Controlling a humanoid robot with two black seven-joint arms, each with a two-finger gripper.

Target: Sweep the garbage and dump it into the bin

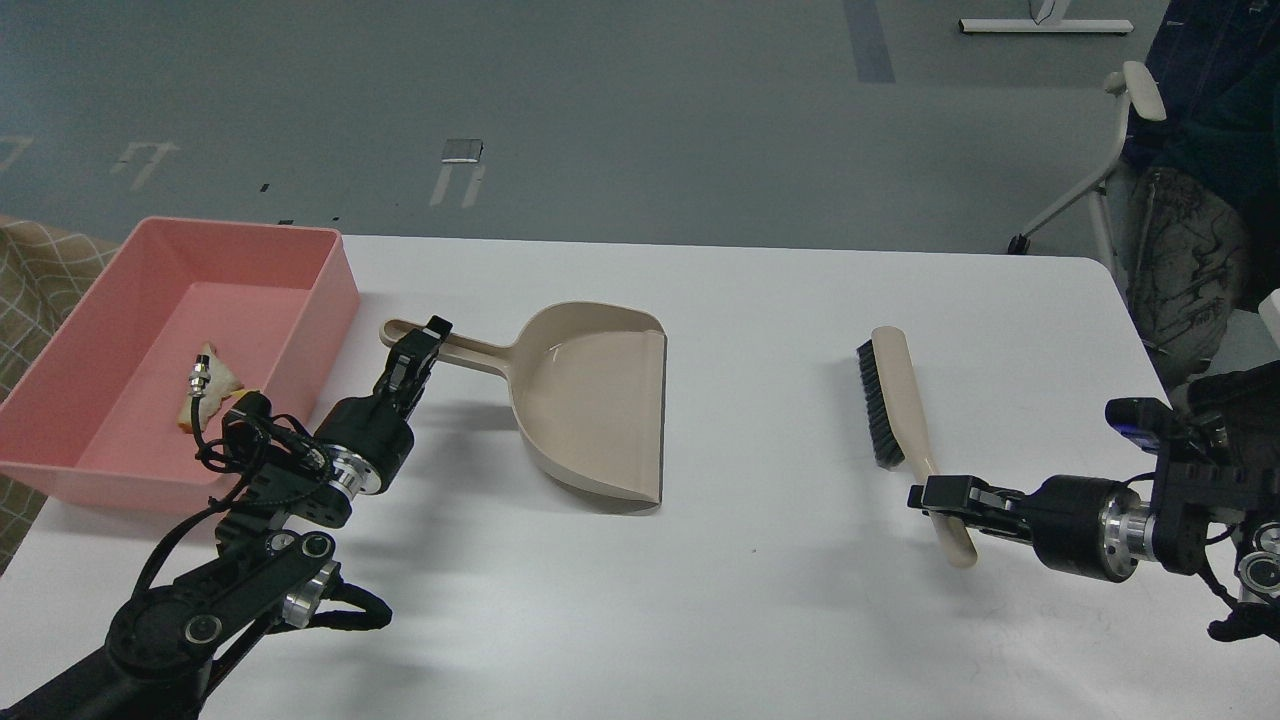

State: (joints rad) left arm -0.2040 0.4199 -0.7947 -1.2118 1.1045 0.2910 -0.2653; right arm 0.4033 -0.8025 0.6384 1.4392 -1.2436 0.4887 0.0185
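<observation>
The salmon-pink bin (320,262) stands at the table's left edge. In it lies the pale bread-like wedge (218,381) and a sliver of the yellow scrap (246,393), partly hidden by my left arm's cable. My left gripper (425,342) is shut on the handle of the beige dustpan (595,410), which sits low over the table, right of the bin. My right gripper (940,497) is shut on the handle of the brush (893,400), a beige brush with black bristles, near the table at the right.
The white table (760,300) stretches between dustpan and brush. A chair (1110,170) and a seated person stand beyond the table's right corner. A checked cloth (40,270) lies left of the bin.
</observation>
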